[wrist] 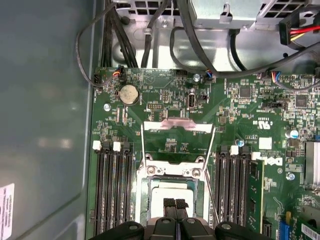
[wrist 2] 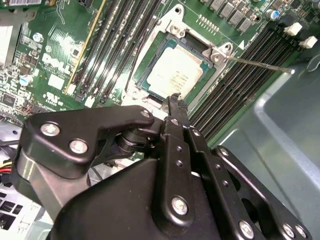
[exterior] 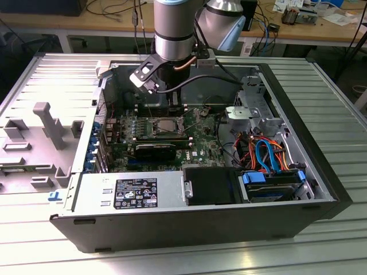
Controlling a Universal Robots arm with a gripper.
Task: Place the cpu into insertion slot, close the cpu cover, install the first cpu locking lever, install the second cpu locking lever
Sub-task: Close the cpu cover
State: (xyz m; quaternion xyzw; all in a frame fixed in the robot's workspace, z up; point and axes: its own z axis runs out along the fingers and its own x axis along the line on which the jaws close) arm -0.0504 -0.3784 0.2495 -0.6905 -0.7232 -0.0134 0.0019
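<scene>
Inside the open computer case (exterior: 200, 226), the cpu (wrist 2: 175, 72) lies flat in the slot (wrist: 172, 170) on the green board (wrist: 165, 100), its silver top uncovered. The gripper (wrist: 175, 203) hangs right over the cpu with its two fingers pressed together and nothing between them. Whether the tips touch the cpu is hard to tell. The cover (wrist: 177, 124) appears swung back off the slot, resting just beside it. A thin lever (wrist 2: 260, 64) sticks out past one corner of the slot.
</scene>
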